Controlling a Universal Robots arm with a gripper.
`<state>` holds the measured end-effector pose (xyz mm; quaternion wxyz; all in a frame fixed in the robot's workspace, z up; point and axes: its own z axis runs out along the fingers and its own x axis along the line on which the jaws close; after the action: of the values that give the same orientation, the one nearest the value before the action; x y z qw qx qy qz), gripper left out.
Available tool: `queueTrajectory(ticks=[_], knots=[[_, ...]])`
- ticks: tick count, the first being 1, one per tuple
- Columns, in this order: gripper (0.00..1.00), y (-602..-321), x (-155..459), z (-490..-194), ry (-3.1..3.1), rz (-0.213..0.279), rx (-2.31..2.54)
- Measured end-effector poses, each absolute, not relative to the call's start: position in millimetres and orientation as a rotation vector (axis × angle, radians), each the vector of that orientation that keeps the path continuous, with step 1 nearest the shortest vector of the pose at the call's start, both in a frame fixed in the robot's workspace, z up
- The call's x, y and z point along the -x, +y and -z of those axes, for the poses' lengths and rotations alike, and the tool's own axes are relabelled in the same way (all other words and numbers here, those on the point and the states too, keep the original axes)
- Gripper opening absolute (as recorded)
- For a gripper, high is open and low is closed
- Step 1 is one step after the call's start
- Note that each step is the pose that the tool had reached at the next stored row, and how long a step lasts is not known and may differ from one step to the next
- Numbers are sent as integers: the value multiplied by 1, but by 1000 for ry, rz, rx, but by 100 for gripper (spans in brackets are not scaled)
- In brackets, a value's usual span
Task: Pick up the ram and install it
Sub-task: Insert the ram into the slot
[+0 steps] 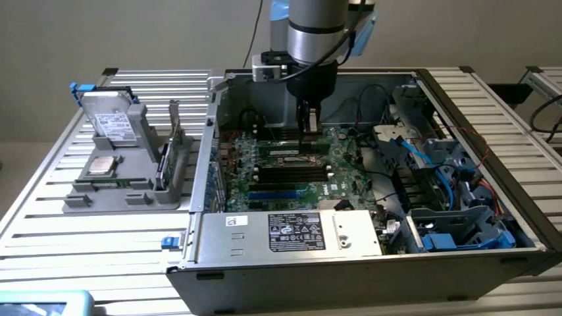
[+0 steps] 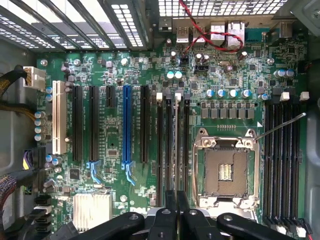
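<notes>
Slatted metal table (image 1: 52, 217) bearing an open computer case (image 1: 351, 276), with a grey parts fixture (image 1: 131, 178) just beside it toward the exterior view's left. Green motherboard (image 2: 150, 75) lying flat inside the case. Arm (image 1: 312, 33) reaching down into the case, gripper (image 2: 176, 200) over the board, fingers pinched on the ram (image 2: 175, 145). Ram held edge-up, running parallel to and between the black memory slots (image 2: 186, 145), near the empty processor socket (image 2: 225, 170); seating in a slot not discernible.

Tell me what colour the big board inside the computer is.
The board is green; the wrist view shows it best.
</notes>
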<state>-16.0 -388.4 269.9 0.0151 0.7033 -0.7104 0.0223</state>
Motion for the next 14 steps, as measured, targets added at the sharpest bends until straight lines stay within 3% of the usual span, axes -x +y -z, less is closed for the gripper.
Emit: queueTrajectory(ticks=[14], knots=[[13,-391,16,-260,-2201,-89,-2179]])
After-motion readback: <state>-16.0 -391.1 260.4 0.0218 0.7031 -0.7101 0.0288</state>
